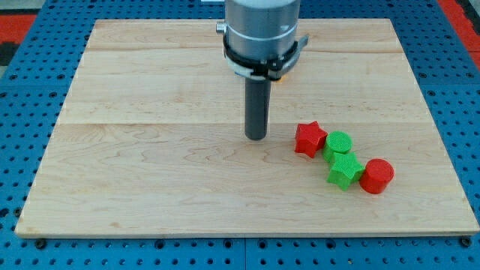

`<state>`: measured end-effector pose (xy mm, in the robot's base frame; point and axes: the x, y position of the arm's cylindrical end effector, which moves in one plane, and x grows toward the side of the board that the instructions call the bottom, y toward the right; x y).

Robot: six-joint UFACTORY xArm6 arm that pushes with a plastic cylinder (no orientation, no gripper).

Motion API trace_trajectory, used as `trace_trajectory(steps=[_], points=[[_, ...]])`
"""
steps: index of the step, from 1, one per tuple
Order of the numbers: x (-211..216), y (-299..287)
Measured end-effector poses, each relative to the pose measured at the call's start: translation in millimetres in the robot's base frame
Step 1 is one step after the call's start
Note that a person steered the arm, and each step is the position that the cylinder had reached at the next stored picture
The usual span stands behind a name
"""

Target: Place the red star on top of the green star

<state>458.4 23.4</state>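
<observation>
The red star (310,139) lies on the wooden board (150,165) right of centre. The green star (344,170) lies below and to the right of it, with a green round block (338,143) between them, touching both. A red round block (376,176) sits against the green star's right side. My tip (256,136) rests on the board to the left of the red star, a short gap apart from it.
The arm's grey body (262,30) hangs over the board's top middle. Blue perforated table (22,112) surrounds the board on all sides. Something yellow (283,71) peeks out just right of the arm's collar.
</observation>
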Motion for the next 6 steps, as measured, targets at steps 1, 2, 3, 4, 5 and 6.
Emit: trace_trajectory(steps=[1,2,3,4,5,6], points=[[6,64],[15,118],[20,123],[-11,109],[-25,181],[8,164]])
